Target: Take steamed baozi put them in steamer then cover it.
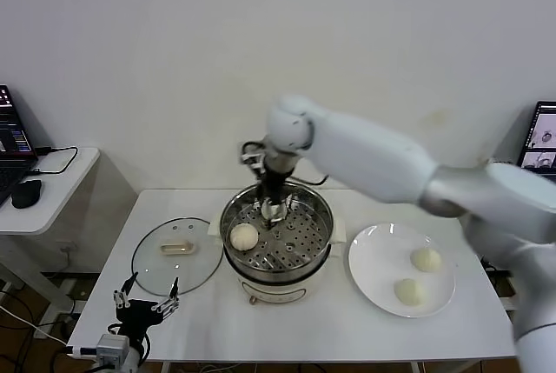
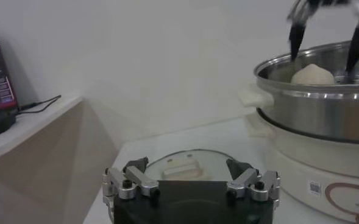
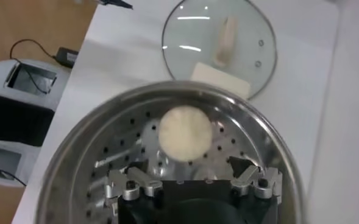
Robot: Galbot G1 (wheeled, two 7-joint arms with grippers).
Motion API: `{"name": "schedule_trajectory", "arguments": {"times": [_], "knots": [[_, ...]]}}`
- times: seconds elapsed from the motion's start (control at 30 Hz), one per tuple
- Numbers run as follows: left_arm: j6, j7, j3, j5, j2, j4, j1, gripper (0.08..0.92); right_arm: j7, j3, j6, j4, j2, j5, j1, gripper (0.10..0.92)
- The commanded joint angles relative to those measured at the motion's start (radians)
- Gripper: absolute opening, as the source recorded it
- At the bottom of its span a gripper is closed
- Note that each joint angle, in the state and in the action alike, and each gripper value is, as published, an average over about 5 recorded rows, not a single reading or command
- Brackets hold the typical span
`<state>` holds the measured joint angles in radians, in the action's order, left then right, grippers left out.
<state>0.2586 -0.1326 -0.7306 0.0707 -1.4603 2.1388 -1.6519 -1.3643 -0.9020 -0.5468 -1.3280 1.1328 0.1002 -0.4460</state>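
Right pincer (image 3: 191, 181) gapes over steamer (image 3: 270, 146), bun (image 3: 185, 133) just beyond.

The room is bright with soft, even light. The shiny steamer (image 1: 276, 234) has small bright spots on its rim. Beside it, the glass cover (image 3: 219, 45) shows white glare streaks.

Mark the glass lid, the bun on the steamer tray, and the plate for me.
glass lid (image 1: 156, 262): head view, on the clear glass beside its handle.
bun on the steamer tray (image 3: 185, 133): right wrist view, middle of its top.
plate (image 1: 375, 256): head view, bare white surface left of its two buns.
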Motion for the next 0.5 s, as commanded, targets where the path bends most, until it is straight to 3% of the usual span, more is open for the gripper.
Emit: {"name": "schedule_trajectory", "arguments": {"times": [0.03, 0.27, 0.5], "knots": [[0.001, -0.001, 0.000, 0.001, 0.001, 0.000, -0.002, 0.823, -0.045, 0.028, 0.080, -0.294, -0.449, 0.008, -0.075, 0.823], [0.001, 0.002, 0.006, 0.005, 0.003, -0.003, -0.017, 0.823, -0.054, 0.170, 0.141, -0.374, -0.673, -0.134, 0.178, 0.823], [0.001, 0.003, 0.009, 0.009, -0.001, 0.001, -0.026, 0.823, -0.036, 0.322, 0.203, -0.362, -0.726, -0.295, 0.474, 0.823]]}}
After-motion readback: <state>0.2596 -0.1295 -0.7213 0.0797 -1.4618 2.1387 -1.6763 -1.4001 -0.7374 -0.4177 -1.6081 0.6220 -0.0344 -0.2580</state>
